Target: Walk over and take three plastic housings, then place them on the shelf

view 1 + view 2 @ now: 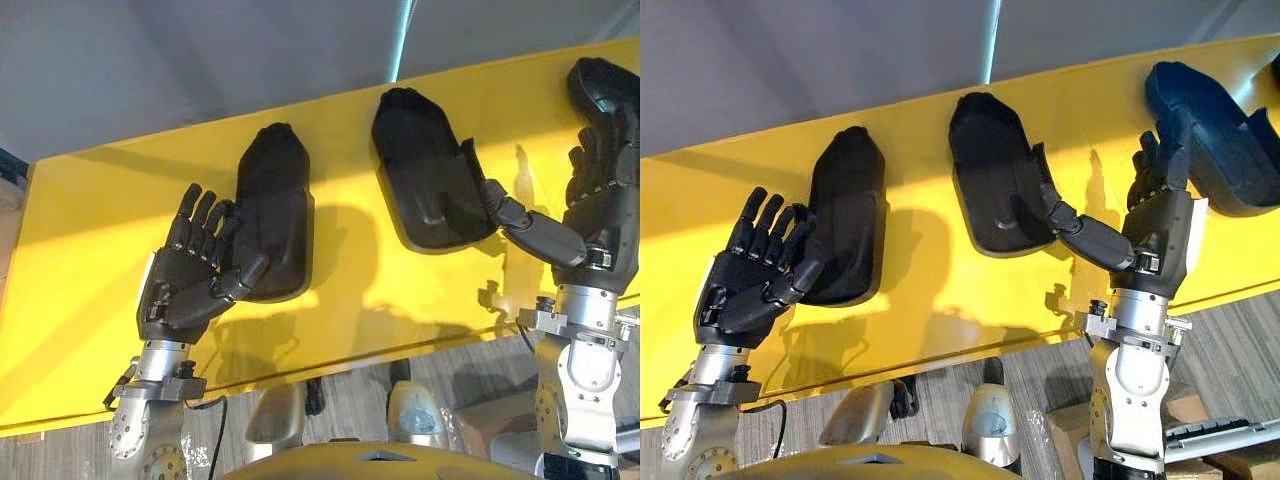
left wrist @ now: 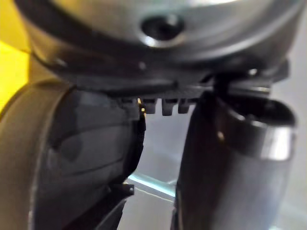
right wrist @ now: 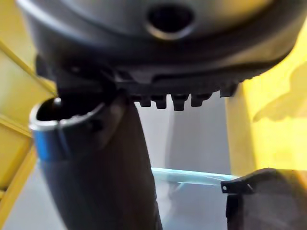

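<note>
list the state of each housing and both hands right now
left hand: open, fingers straight, thumb above the left housing
right hand: open, thumb stretched sideways to the middle housing
left housing: lying on the yellow shelf
middle housing: lying on the shelf, hollow side up
right housing: lying on the shelf, hollow side up, next to the right hand's fingers

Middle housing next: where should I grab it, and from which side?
Probably take the middle housing by its right rim wall, coming from the robot's right: it lies hollow side up, so the raised edge offers a pinch, and the right hand is beside it, thumb at that rim.
</note>
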